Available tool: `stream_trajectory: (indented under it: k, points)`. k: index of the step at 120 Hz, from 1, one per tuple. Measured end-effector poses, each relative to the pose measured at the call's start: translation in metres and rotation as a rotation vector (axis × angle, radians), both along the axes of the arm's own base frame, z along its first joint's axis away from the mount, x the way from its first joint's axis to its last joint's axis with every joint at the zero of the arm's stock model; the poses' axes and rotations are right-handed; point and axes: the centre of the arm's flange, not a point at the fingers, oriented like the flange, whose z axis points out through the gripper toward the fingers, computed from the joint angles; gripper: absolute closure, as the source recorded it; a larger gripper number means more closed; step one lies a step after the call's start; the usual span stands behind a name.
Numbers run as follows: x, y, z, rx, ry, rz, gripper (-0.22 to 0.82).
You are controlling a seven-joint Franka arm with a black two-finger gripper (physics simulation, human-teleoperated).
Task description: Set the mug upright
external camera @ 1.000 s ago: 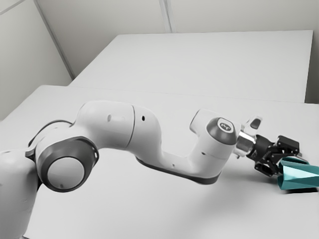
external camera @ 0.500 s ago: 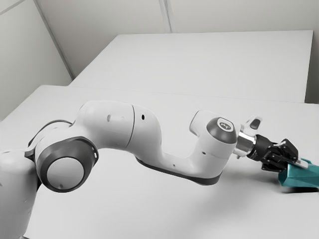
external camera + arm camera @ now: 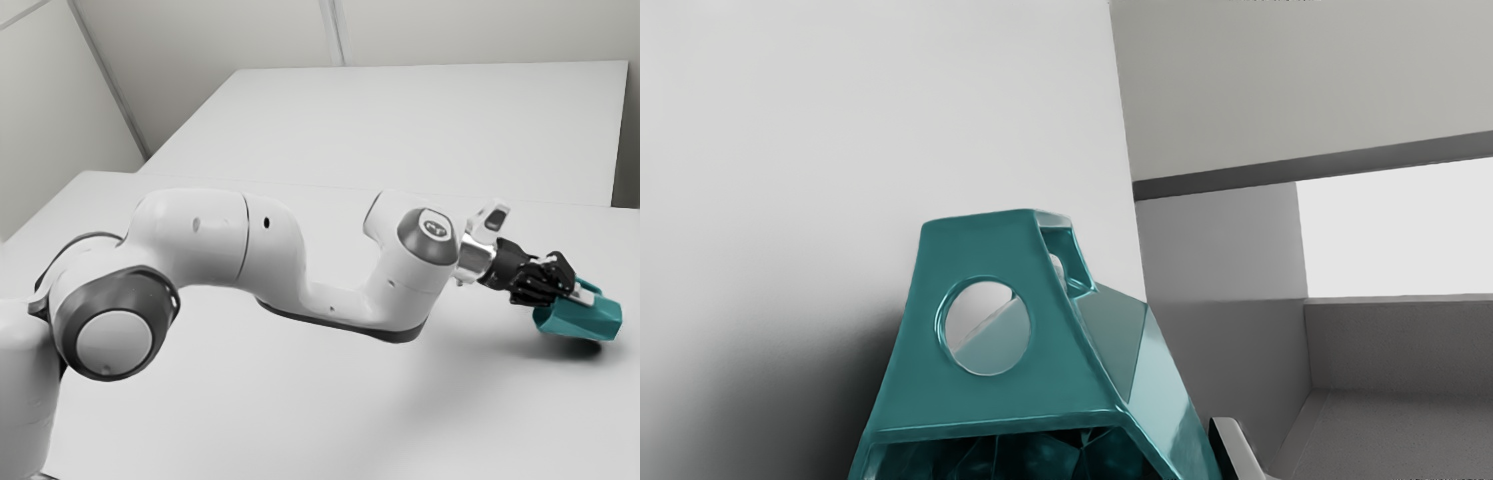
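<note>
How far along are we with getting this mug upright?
Looks done: the pincer is at the mug, by its open end. In hand: it appears to grip the mug, which is tipped well over, its mouth toward the pincer. Left: turning it base down, settling it on the table and letting go.

From beside the arm [image 3: 205, 250], one camera looks down across the surface [image 3: 300, 420]. The other rides the arm's end, close to the mug [image 3: 1066, 380]; both share mug and surface.

In the exterior view's lower right, the mug [image 3: 592, 322] is at my gripper [image 3: 578, 297], over the near table [image 3: 300, 410]; behind lies the far table [image 3: 400, 125].
</note>
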Motion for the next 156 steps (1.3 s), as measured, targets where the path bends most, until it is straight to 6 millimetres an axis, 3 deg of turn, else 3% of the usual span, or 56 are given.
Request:
stream_trajectory:
  k: [20,31,58,69,108,156]
  points:
    - [0.010,0.041,0.028,0.224,-0.161,-0.085,0.77]
    - [0.015,0.056,0.053,0.340,-0.239,-0.145,0.77]
    - [0.021,0.119,0.109,0.612,-0.281,-0.213,0.78]
    - [0.022,0.150,0.123,0.731,-0.257,-0.225,0.78]
    - [-0.009,0.258,0.117,1.006,-0.069,-0.169,0.78]
    - [-0.029,0.343,0.082,1.075,0.076,-0.011,0.78]
